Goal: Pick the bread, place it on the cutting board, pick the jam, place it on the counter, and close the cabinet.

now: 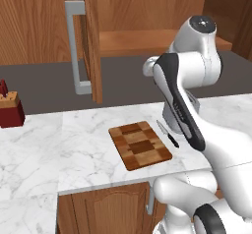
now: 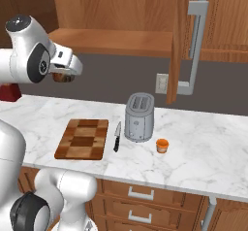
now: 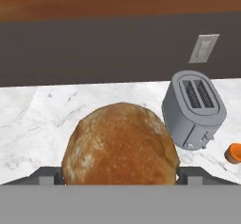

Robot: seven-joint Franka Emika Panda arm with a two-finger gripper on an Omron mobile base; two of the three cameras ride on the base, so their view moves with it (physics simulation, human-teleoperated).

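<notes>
Claw [image 2: 63,75]: raised above the tabletop [image 2: 203,142], clamped on the bread [image 3: 120,145], roll between its fingers. Cutting board [image 2: 82,139]: below the claw. Toaster [image 2: 139,117], jam [image 2: 162,145]: beyond, to its right. Cabinet [image 2: 181,41]: door open.

White marble counter [image 2: 203,142], grey veins running across it, brown base cupboards below, and the checkered cutting board [image 2: 82,139] lies flat near the front edge with nothing on top. Just right of the board in the right base view there's a black-handled knife [image 2: 116,137], apart from it, then the grey two-slot toaster [image 2: 139,117] standing upright just beyond the knife, and the little orange jam [image 2: 162,145] sitting on the marble just beside the toaster, toward the front. Far off at the other end, a dark red knife block [image 1: 10,109] stands back by the wall.
</notes>
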